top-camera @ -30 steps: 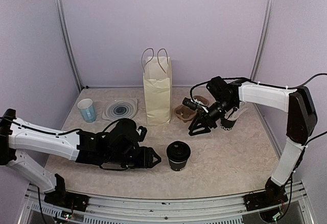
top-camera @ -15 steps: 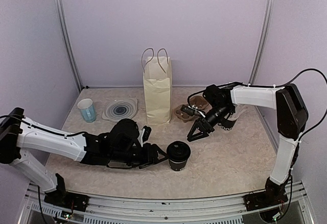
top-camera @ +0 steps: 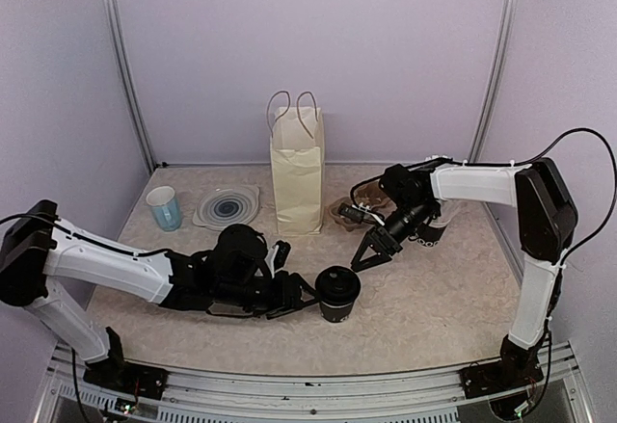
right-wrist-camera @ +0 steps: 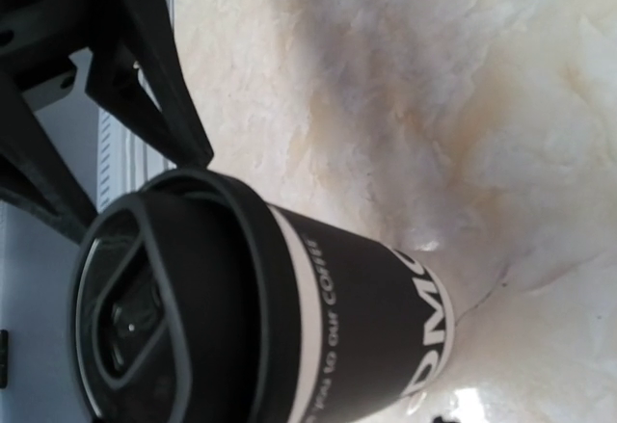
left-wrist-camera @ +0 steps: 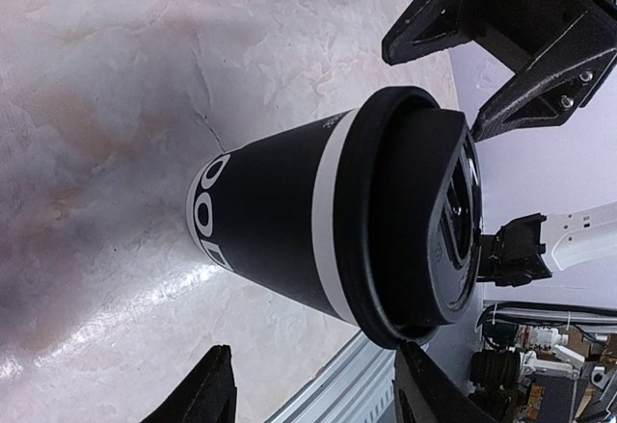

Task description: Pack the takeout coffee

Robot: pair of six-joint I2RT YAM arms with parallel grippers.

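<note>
A lidded black coffee cup (top-camera: 336,293) stands upright at the front centre of the desk (top-camera: 439,312). The left jaws, spread, sit just left of it (the nearer pair). The right jaws, also spread, hover behind and to its right.

- Coffee cup (right-wrist-camera: 328,327): right wrist view crops the lid at the bottom edge, and the lettering is only partly readable.
- Black lettered cup (top-camera: 428,235): largely hidden behind the right arm (top-camera: 472,180); contents indeterminate.
- Cup carrier (top-camera: 343,214): partly covered by the same arm.
- Left gripper (left-wrist-camera: 318,389): jaws cropped at the bottom edge, tips only.
</note>
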